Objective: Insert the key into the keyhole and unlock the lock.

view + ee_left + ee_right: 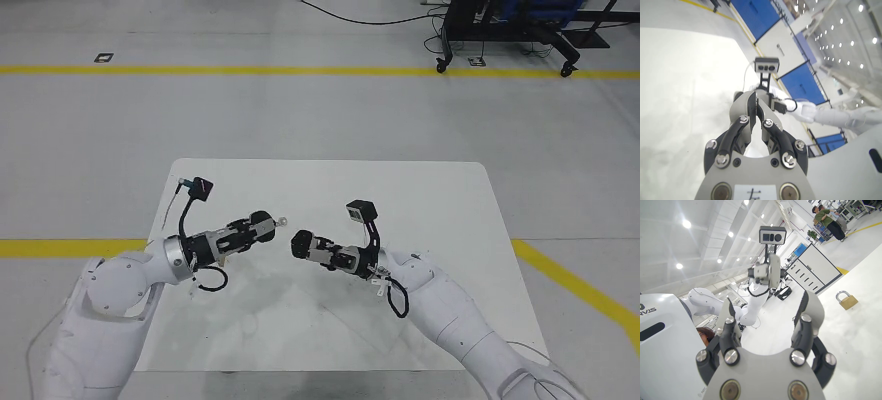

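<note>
1. White table [440, 200] was seen beneath both arms, on a pale floor [300, 110] marked with yellow lines.
2. The left gripper [755, 96] was pressed shut, and a small silvery key [283, 220] was seen sticking out past its tip.
3. The right gripper [766, 298] was spread wide, and nothing was held in it.
4. The lock [847, 301], brass with a silver shackle, was laid on the white surface, well apart from the right gripper.
5. The key's shape was too small to be made out.
6. Both arms were bent inward over the table's middle, with the grippers pointed at each other, near but apart.
</note>
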Tool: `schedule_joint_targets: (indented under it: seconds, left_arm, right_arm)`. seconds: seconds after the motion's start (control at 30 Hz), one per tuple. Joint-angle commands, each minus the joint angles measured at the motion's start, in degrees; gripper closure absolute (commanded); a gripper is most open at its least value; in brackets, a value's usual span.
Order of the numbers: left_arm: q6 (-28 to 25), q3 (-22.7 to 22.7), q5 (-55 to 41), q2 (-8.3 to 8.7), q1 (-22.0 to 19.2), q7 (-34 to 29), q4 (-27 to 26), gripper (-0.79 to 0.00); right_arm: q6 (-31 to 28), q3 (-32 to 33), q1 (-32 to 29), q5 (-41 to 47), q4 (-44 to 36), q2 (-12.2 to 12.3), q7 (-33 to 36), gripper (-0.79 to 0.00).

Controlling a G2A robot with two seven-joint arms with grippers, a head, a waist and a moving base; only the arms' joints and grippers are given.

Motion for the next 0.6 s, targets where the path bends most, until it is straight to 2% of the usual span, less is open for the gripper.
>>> schedule_joint_targets:
  seconds: [0.0, 0.23, 0.33, 0.47, 0.53, 0.57]
  left_arm:
    - [0.18, 0.07, -0.07, 0.00, 0.01, -0.36, -0.04, 0.000]
    - [0.44, 0.76, 0.93, 0.09, 0.31, -0.97, -0.58, 0.000]
    - [0.23, 1.17, -0.89, 0.45, 0.00, -7.20, -0.26, 0.000]
    - [-1.33, 1.20, 0.85, 1.14, -0.92, -14.89, -0.04, 0.000]
    - [-2.62, 2.02, 1.50, 1.30, -0.79, -16.71, -0.61, 0.000]
    - [-3.33, 2.58, 1.87, 1.40, -0.74, -18.10, -0.99, 0.000]
  right_arm:
    - [0.00, 0.00, 0.00, 0.00, 0.00, 0.00, 0.00, -0.785]
    - [1.21, -0.03, -0.30, -0.98, -0.79, 0.03, -0.50, -0.785]
    - [5.78, 0.34, -0.24, -3.97, -1.53, 0.73, 2.39, -0.785]
    - [10.13, 3.14, -1.92, -1.03, -3.41, 2.35, 7.17, -0.785]
    - [11.54, 5.03, -3.12, 0.45, -4.75, 3.23, 9.26, -0.413]
    - [12.15, 5.90, -3.86, 1.35, -5.53, 3.64, 10.29, -0.382]
